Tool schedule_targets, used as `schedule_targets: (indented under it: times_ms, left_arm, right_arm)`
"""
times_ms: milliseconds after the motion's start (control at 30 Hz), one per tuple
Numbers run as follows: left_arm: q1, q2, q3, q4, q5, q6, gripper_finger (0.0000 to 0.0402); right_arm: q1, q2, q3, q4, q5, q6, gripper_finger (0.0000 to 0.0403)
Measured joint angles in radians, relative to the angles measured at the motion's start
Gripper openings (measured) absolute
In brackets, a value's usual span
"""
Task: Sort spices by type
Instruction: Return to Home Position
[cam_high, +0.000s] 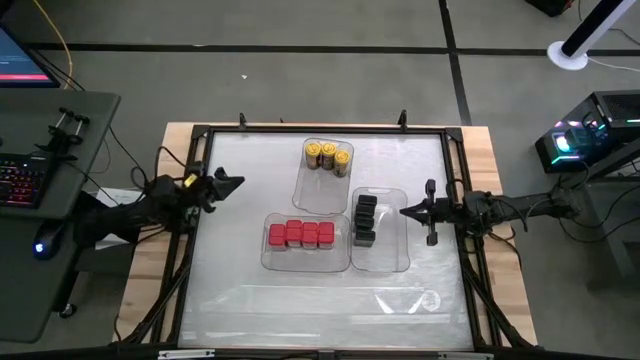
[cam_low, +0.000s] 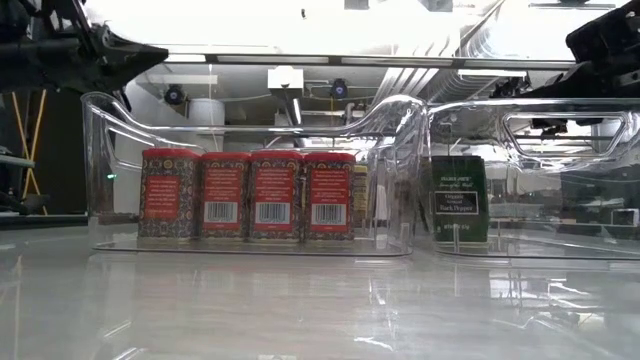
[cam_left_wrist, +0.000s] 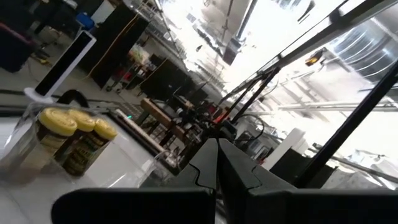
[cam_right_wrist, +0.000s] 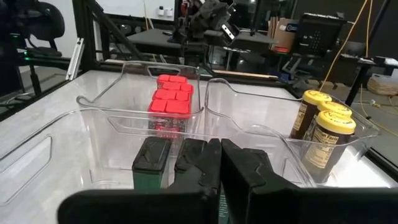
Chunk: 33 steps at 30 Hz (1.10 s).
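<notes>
Three yellow-lidded jars (cam_high: 327, 157) stand at the far end of a clear tray (cam_high: 320, 192). Several red-topped tins (cam_high: 300, 235) fill a second clear tray (cam_high: 268, 258), standing in a row in the low view (cam_low: 250, 195). A row of dark tins (cam_high: 364, 218) stands in a third clear tray (cam_high: 388, 255) to their right. My left gripper (cam_high: 240, 181) hangs shut at the table's left edge, pointing toward the trays, apart from them. My right gripper (cam_high: 403, 210) is shut at the right edge, just beside the dark tins' tray, with the dark tins (cam_right_wrist: 152, 158) right ahead of its fingers.
A black frame (cam_high: 320, 130) runs around the white tabletop, with rails down both sides. A desk with a keyboard (cam_high: 20, 180) stands beyond the table's left edge. Lit equipment (cam_high: 575, 140) sits off the far right corner.
</notes>
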Motion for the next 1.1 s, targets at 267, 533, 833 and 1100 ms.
schedule_targets:
  times_ms: [267,533,833,1100]
  left_arm:
    - [-0.045,0.000,0.000,-0.123,-0.001,0.000,0.0000]
    - [-0.062,-0.001,0.000,-0.240,0.022,0.000,0.0000]
    - [-0.140,0.000,0.000,-0.237,0.007,0.000,0.0000]
    - [-0.239,0.000,0.000,-0.237,0.007,0.000,0.0000]
  right_arm:
    - [0.000,0.002,0.000,0.000,-0.001,0.000,0.0000]
    - [-0.028,-0.056,0.000,0.001,-0.008,0.001,0.0000]
    - [-0.162,-0.104,-0.022,0.063,-0.012,0.001,0.0000]
    - [-0.214,-0.104,-0.022,0.067,-0.013,0.001,0.0000]
